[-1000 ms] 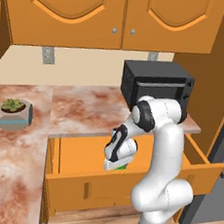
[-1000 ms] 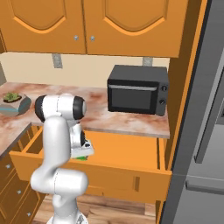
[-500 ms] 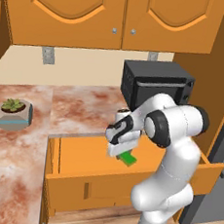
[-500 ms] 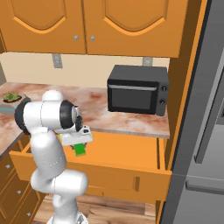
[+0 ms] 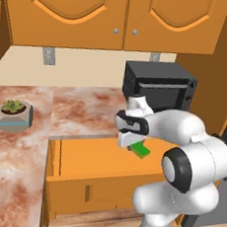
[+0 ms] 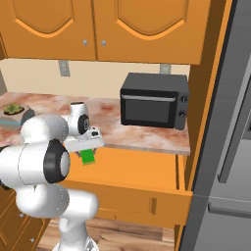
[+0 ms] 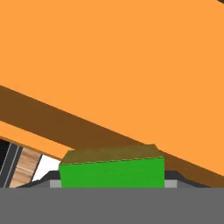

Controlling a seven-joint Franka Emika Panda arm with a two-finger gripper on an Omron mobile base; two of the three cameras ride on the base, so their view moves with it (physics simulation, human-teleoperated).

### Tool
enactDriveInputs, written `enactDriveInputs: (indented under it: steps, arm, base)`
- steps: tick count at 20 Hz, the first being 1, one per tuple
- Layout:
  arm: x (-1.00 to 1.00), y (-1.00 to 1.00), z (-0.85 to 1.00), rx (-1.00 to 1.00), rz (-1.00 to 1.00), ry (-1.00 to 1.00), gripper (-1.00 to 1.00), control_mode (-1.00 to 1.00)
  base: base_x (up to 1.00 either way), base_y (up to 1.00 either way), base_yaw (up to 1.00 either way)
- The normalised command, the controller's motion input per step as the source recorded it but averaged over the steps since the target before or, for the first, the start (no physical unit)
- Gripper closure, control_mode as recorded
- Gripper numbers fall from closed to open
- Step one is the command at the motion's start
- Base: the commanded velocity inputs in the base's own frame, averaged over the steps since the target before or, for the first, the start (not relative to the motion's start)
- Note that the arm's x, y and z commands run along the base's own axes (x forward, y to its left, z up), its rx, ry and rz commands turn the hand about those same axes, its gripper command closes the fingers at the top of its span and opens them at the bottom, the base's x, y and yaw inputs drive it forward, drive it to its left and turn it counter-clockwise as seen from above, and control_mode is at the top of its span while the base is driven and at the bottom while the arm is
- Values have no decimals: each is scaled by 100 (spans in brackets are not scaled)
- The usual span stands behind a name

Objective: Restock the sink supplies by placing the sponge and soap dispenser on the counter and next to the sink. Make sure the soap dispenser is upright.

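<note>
While its fingertips stay in view, the gripper (image 5: 134,146) clasps the sponge (image 5: 141,150).

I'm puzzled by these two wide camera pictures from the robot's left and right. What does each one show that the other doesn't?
Left base view alone: the drawer's left side wall.

Right base view alone: a broad view of the tall grey fridge door.

Both: the gripper holding the green sponge over the open drawer, the black microwave, the potted plant and the marbled counter.

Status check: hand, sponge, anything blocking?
Hand shut on sponge, above open drawer. Microwave close behind on counter. Path not blocked.
</note>
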Motion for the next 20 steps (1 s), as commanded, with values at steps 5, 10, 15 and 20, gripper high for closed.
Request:
enactDriveInputs:
  steps: [5, 10, 15, 20]
  arm:
    - [-40, -31, 99, 0, 0, -3, 100, -100]
    - [-29, -21, 90, 0, -4, -1, 100, -100]
    - [0, 0, 0, 0, 0, 0, 100, 100]
    - [0, 0, 0, 0, 0, 0, 100, 100]
  base:
    - [0, 0, 0]
    - [0, 0, 0]
    - [-21, -4, -25]
    - [-24, -3, -62]
